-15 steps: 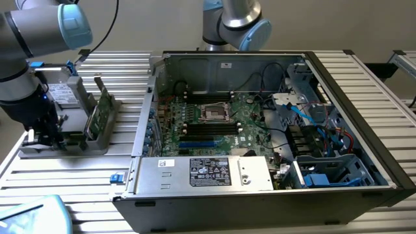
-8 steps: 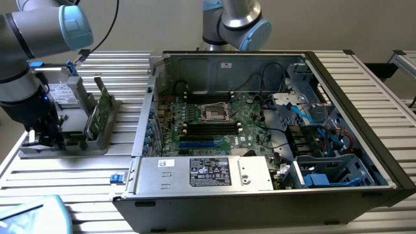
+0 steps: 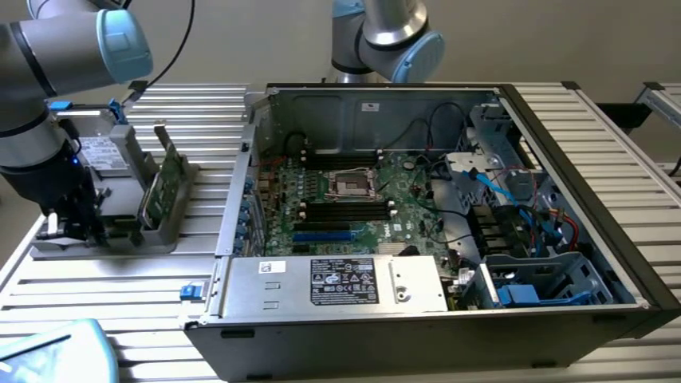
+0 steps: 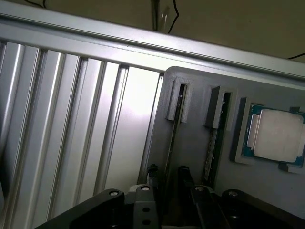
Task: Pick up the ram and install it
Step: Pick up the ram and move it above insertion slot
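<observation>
The ram (image 3: 159,182) is a thin green stick standing on edge in a grey holder (image 3: 159,231) on the table, at the exterior view's left of the open computer case. In the wrist view I look down on the holder's two narrow slots; a ram (image 4: 171,143) runs edge-on from the first slot toward my fingers, and a second stick (image 4: 212,152) lies in the slot beside it. My gripper (image 4: 169,179) is low over the holder (image 4: 190,143), open, one fingertip on each side of the first stick's edge. In the exterior view the gripper (image 3: 72,227) hangs at the holder's near end.
A square silver-topped processor (image 4: 279,136) sits in a recess beside the slots. A grey drive (image 3: 101,152) stands at the holder's back. The open case (image 3: 426,223) holds the motherboard with black slots (image 3: 340,209). A second arm (image 3: 383,40) stands behind it. The ribbed table (image 4: 71,119) borders the holder.
</observation>
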`<state>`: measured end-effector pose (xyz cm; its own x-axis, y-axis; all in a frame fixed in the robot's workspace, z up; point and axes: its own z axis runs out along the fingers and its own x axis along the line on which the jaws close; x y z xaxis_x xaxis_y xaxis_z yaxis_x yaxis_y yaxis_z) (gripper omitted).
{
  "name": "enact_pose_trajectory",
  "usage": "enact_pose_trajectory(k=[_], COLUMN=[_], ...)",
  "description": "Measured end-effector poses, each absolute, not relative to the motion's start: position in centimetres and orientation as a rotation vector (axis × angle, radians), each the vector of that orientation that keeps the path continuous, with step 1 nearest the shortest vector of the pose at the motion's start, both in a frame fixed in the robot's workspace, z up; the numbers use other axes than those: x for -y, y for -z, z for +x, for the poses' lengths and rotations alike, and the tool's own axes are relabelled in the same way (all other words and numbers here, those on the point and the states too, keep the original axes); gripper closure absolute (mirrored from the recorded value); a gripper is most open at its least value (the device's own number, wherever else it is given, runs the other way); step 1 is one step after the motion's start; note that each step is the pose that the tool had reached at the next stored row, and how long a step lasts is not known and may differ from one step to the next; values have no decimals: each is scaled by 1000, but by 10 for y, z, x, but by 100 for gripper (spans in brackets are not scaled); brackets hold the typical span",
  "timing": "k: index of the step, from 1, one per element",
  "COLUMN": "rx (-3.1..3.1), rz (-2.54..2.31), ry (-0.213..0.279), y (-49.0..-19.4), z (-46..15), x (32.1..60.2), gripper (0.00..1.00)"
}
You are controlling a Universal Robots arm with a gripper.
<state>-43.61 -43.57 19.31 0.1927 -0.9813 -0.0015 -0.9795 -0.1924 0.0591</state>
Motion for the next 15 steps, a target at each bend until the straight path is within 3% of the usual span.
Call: enact_pose_trajectory(k=[2,4,15], rx=[1967,1967,1969], rz=[2391,2391,2390], ry=[60,60,60], y=[-193,-193,-193], z=[-436,-436,-436], x=[436,436,436], gripper=[71,84,85])
